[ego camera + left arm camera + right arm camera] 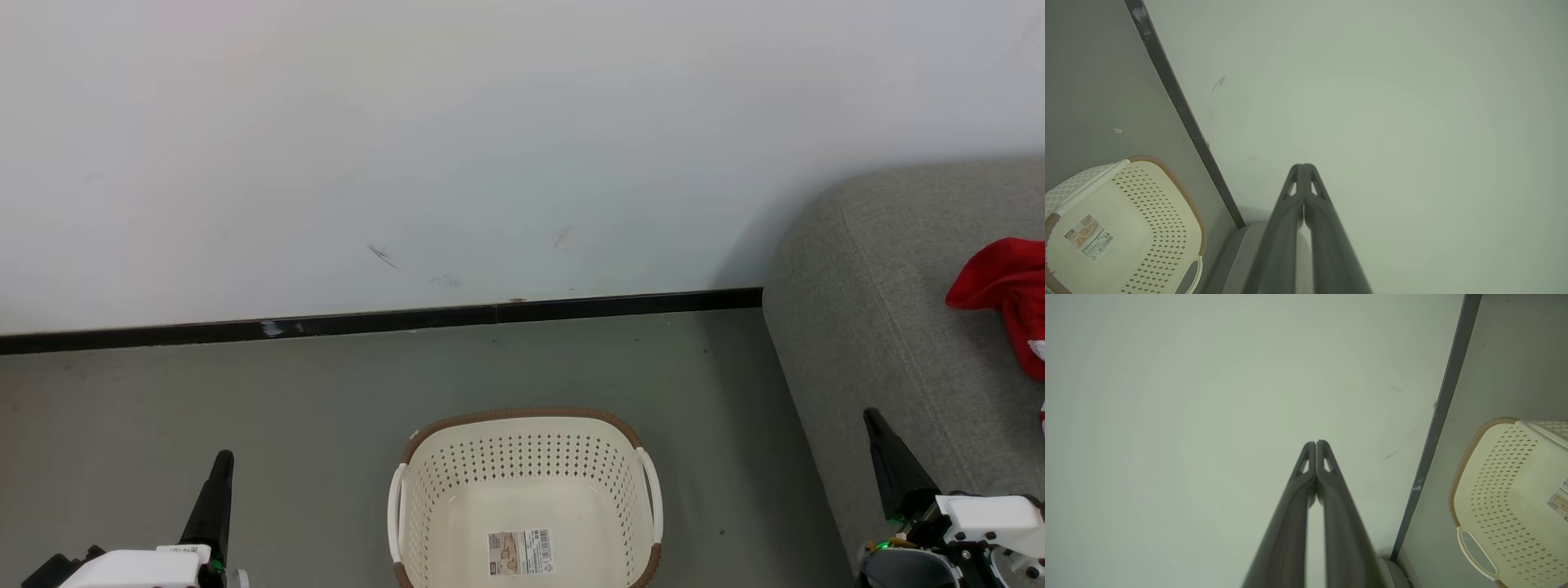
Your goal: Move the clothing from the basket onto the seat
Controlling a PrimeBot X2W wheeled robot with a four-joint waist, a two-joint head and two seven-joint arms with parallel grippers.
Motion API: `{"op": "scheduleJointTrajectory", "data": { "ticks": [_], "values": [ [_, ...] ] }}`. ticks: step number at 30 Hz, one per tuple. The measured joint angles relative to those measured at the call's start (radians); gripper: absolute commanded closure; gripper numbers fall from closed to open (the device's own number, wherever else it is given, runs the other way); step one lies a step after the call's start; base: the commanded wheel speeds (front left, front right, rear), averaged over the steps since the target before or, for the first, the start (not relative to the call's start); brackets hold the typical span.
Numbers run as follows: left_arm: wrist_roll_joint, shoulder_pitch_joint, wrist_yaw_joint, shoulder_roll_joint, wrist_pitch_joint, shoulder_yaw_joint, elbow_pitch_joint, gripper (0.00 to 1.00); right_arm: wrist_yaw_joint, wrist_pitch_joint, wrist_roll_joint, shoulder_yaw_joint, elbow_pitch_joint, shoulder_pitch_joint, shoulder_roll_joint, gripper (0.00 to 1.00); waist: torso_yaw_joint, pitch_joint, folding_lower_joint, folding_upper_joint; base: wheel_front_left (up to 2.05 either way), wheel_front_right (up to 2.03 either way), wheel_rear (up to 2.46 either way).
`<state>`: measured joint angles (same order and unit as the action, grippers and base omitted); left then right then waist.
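In the head view the left fingers (214, 502) and the right fingers (894, 474) are pressed together and hold nothing. The basket (522, 420) on the floor (245, 392) between them contains only its label sticker (520, 553), and the red clothing (1008, 286) lies on the grey sofa (865, 327), beyond the right fingers and apart from them. In the left wrist view the closed fingers point at the white wall (1412, 102), the basket at the lower left. In the right wrist view the tips touch too, the basket at the right.
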<state>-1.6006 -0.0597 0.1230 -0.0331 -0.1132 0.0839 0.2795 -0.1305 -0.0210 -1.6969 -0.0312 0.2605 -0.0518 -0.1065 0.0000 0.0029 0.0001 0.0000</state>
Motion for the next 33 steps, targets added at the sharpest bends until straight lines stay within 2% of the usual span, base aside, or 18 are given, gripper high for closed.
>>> {"op": "scheduleJointTrajectory", "data": {
  "ticks": [33],
  "values": [
    [0.000,0.000,0.000,0.000,0.000,0.000,-0.002,1.00,0.000,-0.009,0.002,-0.008,0.000,0.000,0.003,1.00,0.000,0.000,0.0000,0.0001,0.00,0.00,0.00]
  ]
}}
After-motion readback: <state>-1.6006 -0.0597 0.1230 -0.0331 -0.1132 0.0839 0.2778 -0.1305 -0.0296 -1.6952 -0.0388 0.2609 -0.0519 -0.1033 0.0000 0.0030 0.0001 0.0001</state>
